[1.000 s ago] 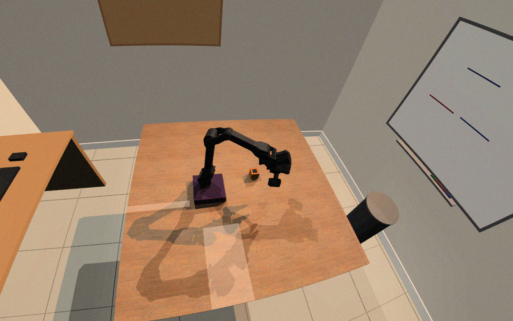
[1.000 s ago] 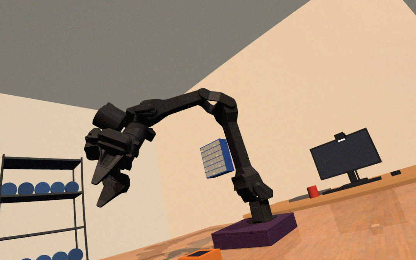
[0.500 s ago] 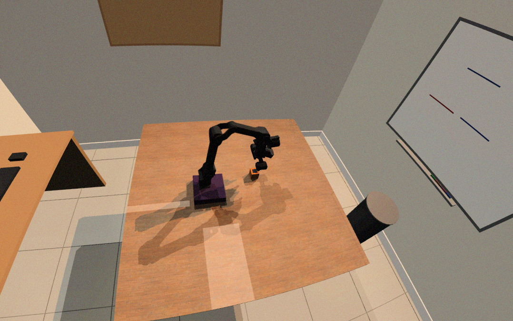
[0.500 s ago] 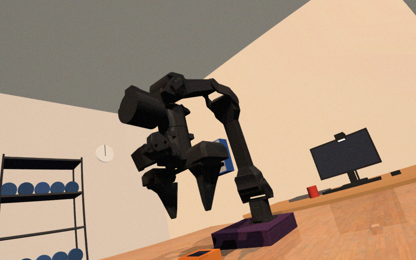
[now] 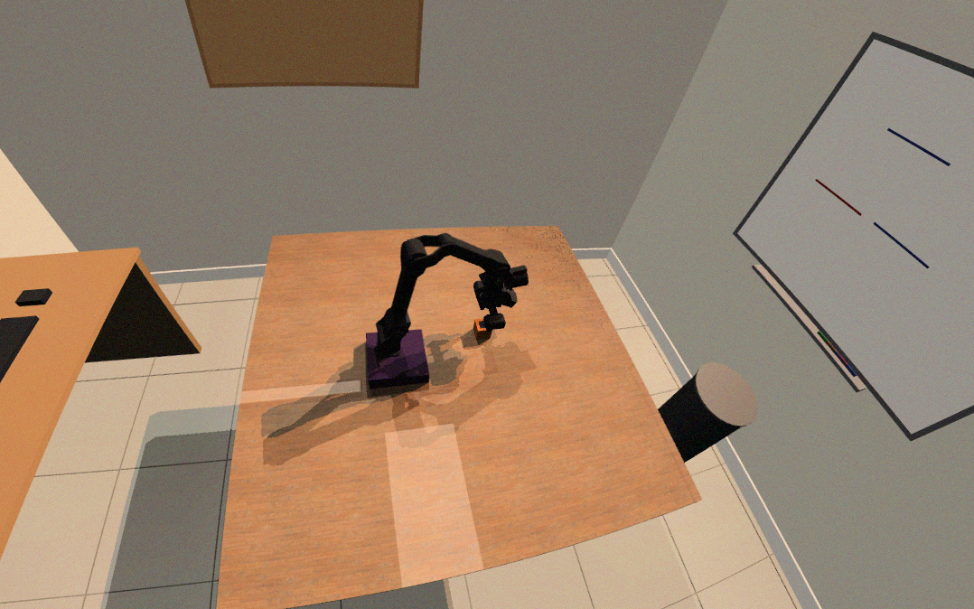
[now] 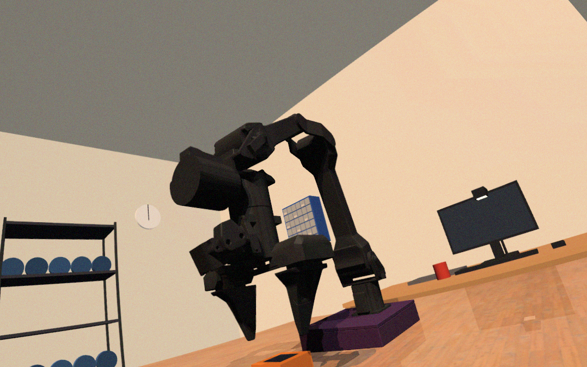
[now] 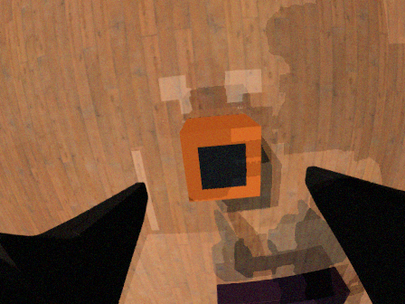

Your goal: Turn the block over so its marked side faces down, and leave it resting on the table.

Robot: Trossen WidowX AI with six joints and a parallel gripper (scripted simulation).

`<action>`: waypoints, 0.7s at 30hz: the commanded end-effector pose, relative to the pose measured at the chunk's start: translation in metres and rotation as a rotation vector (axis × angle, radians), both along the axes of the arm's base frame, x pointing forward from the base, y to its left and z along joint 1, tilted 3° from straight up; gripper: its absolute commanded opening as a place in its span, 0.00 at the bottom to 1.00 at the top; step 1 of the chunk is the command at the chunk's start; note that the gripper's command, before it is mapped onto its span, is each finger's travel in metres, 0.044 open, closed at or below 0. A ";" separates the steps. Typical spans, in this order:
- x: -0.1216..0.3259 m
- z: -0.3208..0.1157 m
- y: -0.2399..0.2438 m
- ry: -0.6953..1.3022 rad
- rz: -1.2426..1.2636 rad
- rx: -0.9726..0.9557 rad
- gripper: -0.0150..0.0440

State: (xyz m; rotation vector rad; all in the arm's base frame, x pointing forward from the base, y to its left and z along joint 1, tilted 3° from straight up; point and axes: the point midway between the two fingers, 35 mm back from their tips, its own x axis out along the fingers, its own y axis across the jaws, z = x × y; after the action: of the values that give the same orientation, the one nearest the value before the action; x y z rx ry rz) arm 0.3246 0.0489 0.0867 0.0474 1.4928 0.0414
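The block is orange and rests on the wooden table. Its marked side, with a dark square, faces up. My gripper is open and empty, pointing down above the block. In the wrist view the block shows between and slightly ahead of the fingertips, with a gap on each side. The fingers do not touch it. In the top view the gripper partly hides the block, and in the exterior view the frame's bottom edge cuts it off.
The arm's purple base stands on the table near the block. A dark bin stands beyond the table's right edge in the top view. A separate desk stands at the left there.
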 end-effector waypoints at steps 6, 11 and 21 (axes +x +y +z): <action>0.000 -0.015 0.001 0.008 -0.004 -0.005 1.00; 0.001 -0.023 0.001 0.008 -0.004 -0.005 1.00; 0.001 -0.039 0.002 0.008 -0.004 -0.005 1.00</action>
State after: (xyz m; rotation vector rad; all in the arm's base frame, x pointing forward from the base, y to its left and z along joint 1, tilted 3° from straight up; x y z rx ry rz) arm 0.3269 0.0511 0.0536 0.0470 1.4967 0.0413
